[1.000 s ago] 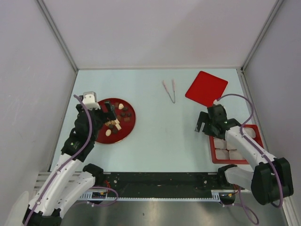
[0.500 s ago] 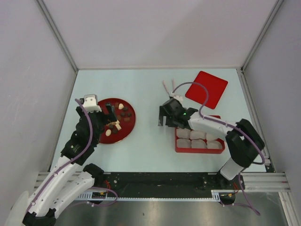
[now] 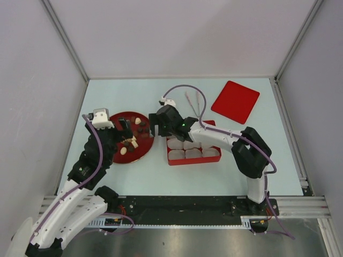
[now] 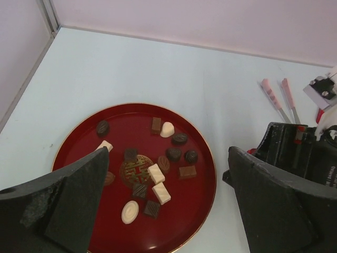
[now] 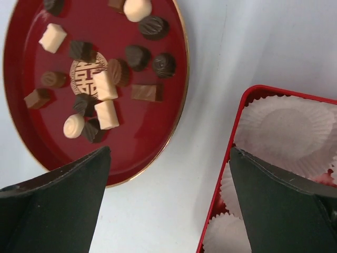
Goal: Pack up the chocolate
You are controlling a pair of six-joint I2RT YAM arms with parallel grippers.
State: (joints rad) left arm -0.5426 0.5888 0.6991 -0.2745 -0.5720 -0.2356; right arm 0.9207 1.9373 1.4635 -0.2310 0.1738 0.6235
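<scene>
The chocolate [image 4: 156, 174] is several small dark, tan and cream pieces lying on a round red plate [image 4: 200, 205]. It also shows in the top view [image 3: 132, 140] and the right wrist view [image 5: 105, 85]. My left gripper [image 4: 167, 158] hovers open over the plate [image 3: 146, 140], nothing between its fingers. My right gripper [image 5: 169, 153] is open and empty above the bare strip between the plate [image 5: 142, 132] and a red box [image 5: 239, 116]. From above, the left gripper [image 3: 125, 131] and right gripper [image 3: 156, 130] stand close together.
The red box [image 3: 193, 161] holds white crinkled paper cups [image 3: 185, 155] and sits just right of the plate. Pink-handled tongs [image 3: 193, 103] lie behind it, and a flat red lid [image 3: 235, 100] at the back right. Grey walls enclose the table.
My right arm has swept left from the table's right side to beside the plate, and the red box has moved left with it. The left arm has barely moved.
</scene>
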